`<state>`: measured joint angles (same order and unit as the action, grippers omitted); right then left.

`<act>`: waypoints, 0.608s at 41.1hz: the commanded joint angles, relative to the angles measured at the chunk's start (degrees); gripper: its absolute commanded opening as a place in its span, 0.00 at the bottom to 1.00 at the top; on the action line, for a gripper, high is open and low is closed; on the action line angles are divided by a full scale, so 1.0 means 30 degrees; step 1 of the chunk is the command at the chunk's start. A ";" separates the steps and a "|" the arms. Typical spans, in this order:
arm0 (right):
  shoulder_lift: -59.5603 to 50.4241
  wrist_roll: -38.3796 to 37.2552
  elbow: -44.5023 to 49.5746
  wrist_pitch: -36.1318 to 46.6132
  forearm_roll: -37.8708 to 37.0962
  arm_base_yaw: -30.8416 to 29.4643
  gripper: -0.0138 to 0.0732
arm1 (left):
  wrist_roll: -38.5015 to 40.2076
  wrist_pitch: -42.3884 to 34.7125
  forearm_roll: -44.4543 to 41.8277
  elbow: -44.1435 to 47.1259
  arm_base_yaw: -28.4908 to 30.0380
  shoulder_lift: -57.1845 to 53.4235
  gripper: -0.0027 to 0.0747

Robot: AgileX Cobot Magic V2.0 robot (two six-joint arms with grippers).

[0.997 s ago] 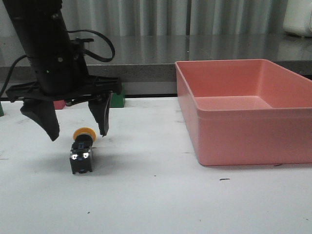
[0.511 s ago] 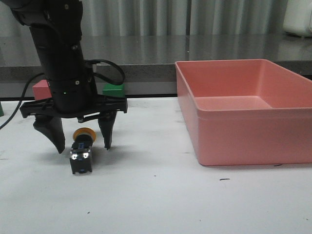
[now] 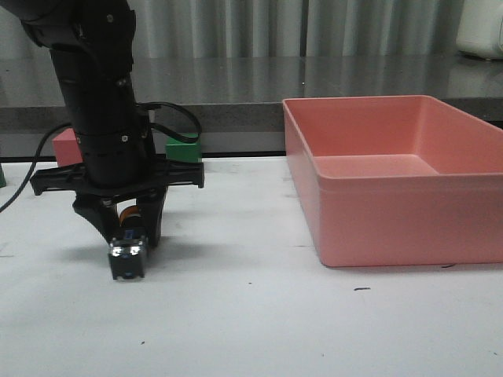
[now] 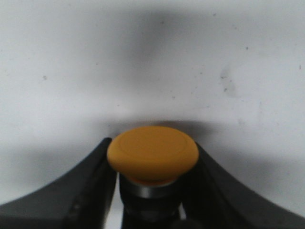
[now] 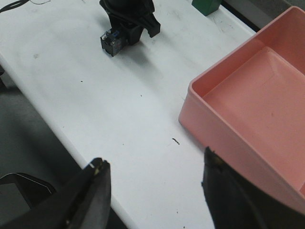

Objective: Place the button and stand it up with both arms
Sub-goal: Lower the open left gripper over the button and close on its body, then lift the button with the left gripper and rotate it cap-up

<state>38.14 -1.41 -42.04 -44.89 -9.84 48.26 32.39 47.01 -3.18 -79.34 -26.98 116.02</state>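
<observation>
White tabletop carries everything. At its left, the left gripper has its fingers drawn in against the neck of the button, which lies on its side, black body toward the near edge, likely so it can be tipped upright. The right gripper hovers wide apart, holding nothing. A pink bin sits well right; green cube and pink cube behind.

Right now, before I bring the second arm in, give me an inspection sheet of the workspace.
Surface: white table, small dark specks.
Job's things: button lying on its side, yellow cap between the left fingers.
Clutter: pink bin, looks empty; green cube and pink cube at the back.
Grippers: left gripper closed on the button; right gripper open, holding nothing, away from it.
Cables: black cable on the left arm.
Surroundings: grey counter, curtain behind.
</observation>
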 commanded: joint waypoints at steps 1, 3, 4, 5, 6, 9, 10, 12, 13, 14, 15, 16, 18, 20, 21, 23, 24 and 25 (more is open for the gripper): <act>-0.0017 0.0116 -0.0456 0.1103 -0.0372 -0.0085 0.67 | 0.0169 0.0119 0.0051 -0.0587 -0.0116 -0.1001 0.32; -0.0017 0.0116 -0.0456 0.1103 -0.0372 -0.0085 0.67 | 0.0069 0.0388 0.0051 -0.0745 -0.0116 -0.1001 0.32; -0.0017 0.0116 -0.0456 0.1103 -0.0372 -0.0085 0.67 | -0.0108 0.0598 0.0051 -0.0841 -0.0116 -0.1001 0.32; -0.0017 0.0116 -0.0456 0.1103 -0.0372 -0.0085 0.67 | -0.0294 0.0879 -0.0052 -0.1011 -0.0116 -0.1001 0.32; -0.0017 0.0116 -0.0456 0.1103 -0.0372 -0.0085 0.67 | -0.0423 0.1031 -0.0101 -0.1171 -0.0116 -0.1001 0.32; -0.0017 0.0116 -0.0456 0.1103 -0.0372 -0.0085 0.67 | -0.0861 0.1885 -0.0465 -0.1692 -0.0116 -0.1187 0.32; -0.0017 0.0116 -0.0456 0.1103 -0.0372 -0.0085 0.67 | -0.1114 0.2071 -0.0631 -0.1821 -0.0116 -0.1277 0.32; -0.0017 0.0116 -0.0456 0.1103 -0.0372 -0.0085 0.67 | -0.1710 0.2151 -0.0779 -0.1920 -0.0116 -0.1591 0.32; -0.0017 0.0116 -0.0456 0.1103 -0.0372 -0.0085 0.67 | -0.2157 0.2151 -0.0812 -0.1920 -0.0077 -0.1792 0.32; -0.0017 0.0116 -0.0456 0.1103 -0.0372 -0.0085 0.67 | -0.2492 0.2196 -0.0812 -0.1920 -0.0026 -0.1954 0.32; -0.0017 0.0116 -0.0456 0.1103 -0.0372 -0.0085 0.67 | -0.2927 0.2223 -0.0761 -0.1920 0.0019 -0.2232 0.32; -0.0017 0.0116 -0.0456 0.1103 -0.0372 -0.0085 0.67 | -0.3364 0.2223 -0.0661 -0.1920 0.0092 -0.2353 0.32; -0.0017 0.0116 -0.0456 0.1103 -0.0372 -0.0085 0.67 | -0.4237 0.2274 -0.0595 -0.1920 0.0283 -0.2916 0.32; -0.0017 0.0116 -0.0456 0.1103 -0.0372 -0.0085 0.67 | -0.5043 0.2270 -0.0595 -0.1885 0.0493 -0.3384 0.32; -0.0017 0.0116 -0.0456 0.1103 -0.0372 -0.0085 0.67 | -0.5168 0.2233 -0.0595 -0.1814 0.0633 -0.3700 0.32; -0.0017 0.0116 -0.0456 0.1103 -0.0372 -0.0085 0.67 | -0.5794 0.2233 -0.0437 -0.1716 0.0985 -0.4174 0.32; -0.0017 0.0116 -0.0456 0.1103 -0.0372 -0.0085 0.67 | -0.6117 0.2180 -0.0328 -0.1623 0.1164 -0.4492 0.32; -0.0017 0.0116 -0.0456 0.1103 -0.0372 -0.0085 0.67 | -0.6458 0.2097 -0.0194 -0.1505 0.1338 -0.4642 0.32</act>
<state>38.14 -1.41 -42.04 -44.89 -9.84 48.26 16.65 54.08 -4.52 -83.21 -24.82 108.08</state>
